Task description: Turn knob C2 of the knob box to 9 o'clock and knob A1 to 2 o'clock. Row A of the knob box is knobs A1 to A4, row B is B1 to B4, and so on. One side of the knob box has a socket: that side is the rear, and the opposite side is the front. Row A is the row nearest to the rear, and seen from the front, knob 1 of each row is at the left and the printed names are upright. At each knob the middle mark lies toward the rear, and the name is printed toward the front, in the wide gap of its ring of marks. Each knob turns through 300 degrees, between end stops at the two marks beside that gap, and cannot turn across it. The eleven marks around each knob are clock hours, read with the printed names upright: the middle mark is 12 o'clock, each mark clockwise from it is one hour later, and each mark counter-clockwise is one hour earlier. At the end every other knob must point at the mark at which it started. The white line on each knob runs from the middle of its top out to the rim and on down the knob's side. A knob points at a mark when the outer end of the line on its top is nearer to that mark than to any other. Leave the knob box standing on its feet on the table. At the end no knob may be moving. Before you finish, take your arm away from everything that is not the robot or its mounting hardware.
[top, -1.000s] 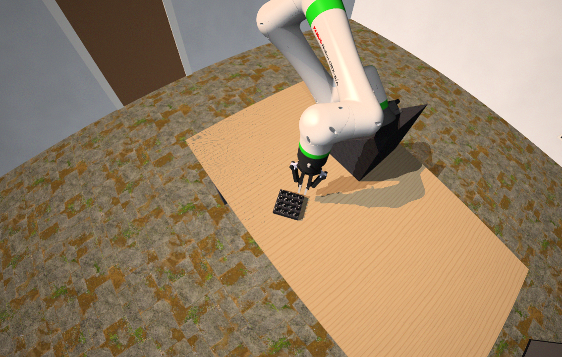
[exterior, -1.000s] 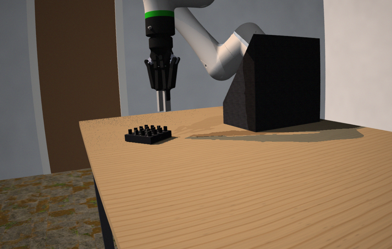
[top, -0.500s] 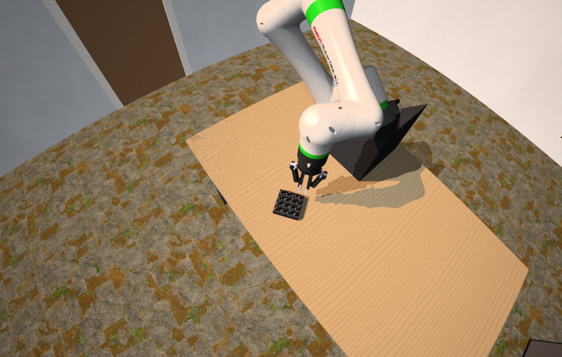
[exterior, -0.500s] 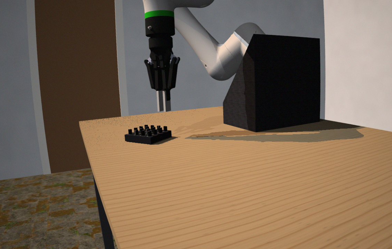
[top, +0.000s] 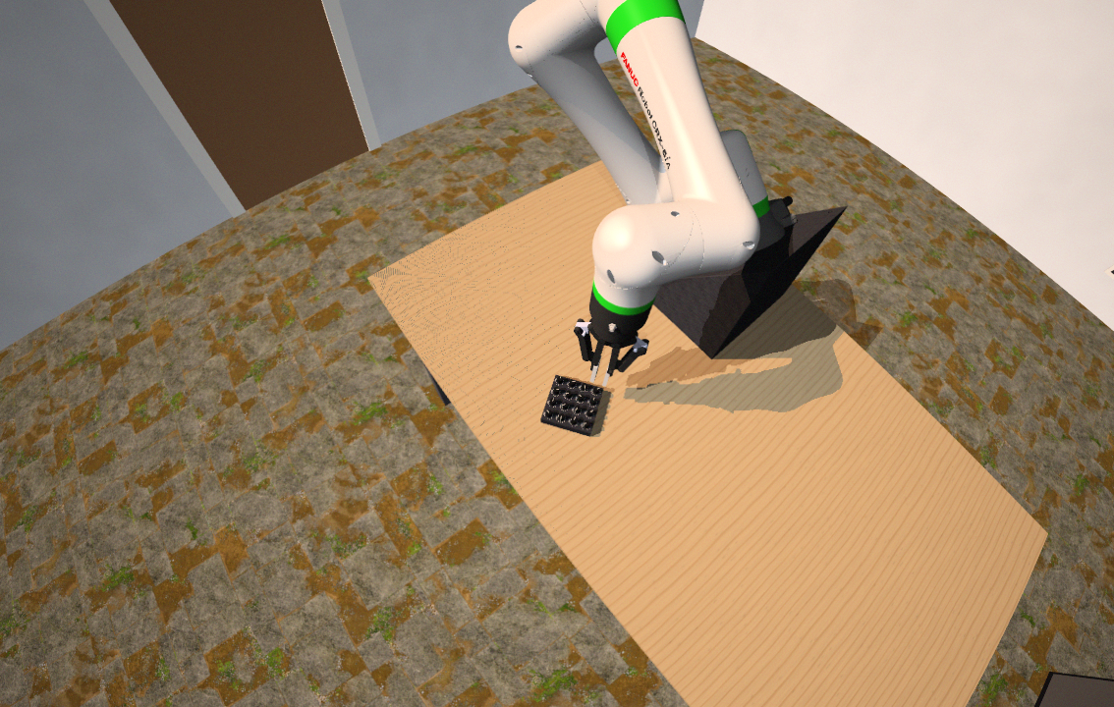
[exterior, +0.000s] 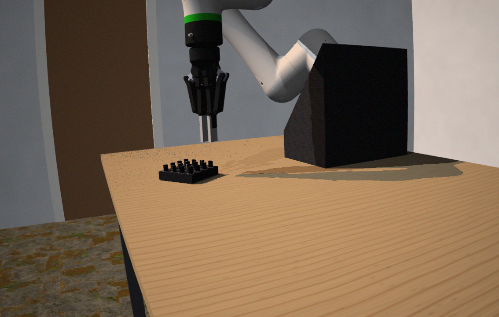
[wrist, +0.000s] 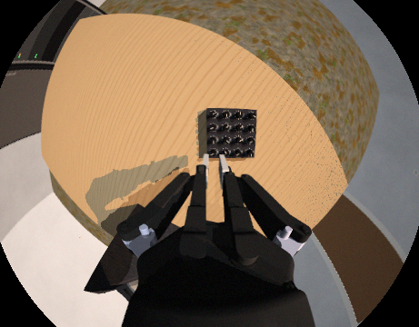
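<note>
The black knob box (top: 567, 428) (exterior: 176, 177) (wrist: 232, 134) stands flat on the wooden table (top: 772, 492) (exterior: 283, 236) (wrist: 127, 91), with its rows of knobs upward. My gripper (top: 600, 379) (exterior: 208, 140) (wrist: 214, 162) points down and hangs well above the table and the box top. Its pale fingertips are slightly apart, with nothing between them. In the wrist view the tips appear at the box's lower edge, near its lower left knobs. The knobs' white lines, the printed names and the socket are too small to make out, so I cannot tell where the knobs point.
A large dark pedestal (top: 701, 307) (exterior: 361, 106) stands on the table beside the arm, to the right of the box in the top and exterior views. The arm's shadow lies between them. The table's edge (top: 490, 457) runs close by the box on its left in the top view.
</note>
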Tool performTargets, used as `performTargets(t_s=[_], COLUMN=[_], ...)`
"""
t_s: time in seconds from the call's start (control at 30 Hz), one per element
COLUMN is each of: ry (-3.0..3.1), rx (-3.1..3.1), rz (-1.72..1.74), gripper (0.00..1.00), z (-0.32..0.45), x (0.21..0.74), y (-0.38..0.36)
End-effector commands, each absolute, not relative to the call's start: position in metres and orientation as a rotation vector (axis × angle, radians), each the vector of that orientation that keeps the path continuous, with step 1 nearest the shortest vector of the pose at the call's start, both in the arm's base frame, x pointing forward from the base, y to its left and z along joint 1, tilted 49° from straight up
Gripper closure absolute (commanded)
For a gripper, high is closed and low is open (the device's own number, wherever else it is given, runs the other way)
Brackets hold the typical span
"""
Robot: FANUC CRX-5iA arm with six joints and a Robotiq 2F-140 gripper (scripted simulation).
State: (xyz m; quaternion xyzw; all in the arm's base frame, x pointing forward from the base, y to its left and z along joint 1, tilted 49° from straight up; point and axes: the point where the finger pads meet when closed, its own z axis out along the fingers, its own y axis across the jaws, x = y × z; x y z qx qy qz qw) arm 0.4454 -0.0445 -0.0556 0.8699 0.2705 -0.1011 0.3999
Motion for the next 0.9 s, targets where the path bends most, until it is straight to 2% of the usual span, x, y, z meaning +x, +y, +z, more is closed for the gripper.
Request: performTargets(t_s=[0.0,0.87], ry=[0.685,0.684], rx=[2.201,2.201], rz=[-0.255,-0.255], gripper=[0.88,0.88], z=[-0.0556,-0.0613], x=[0.4455,0.4459], y=[-0.0442,-0.0507])
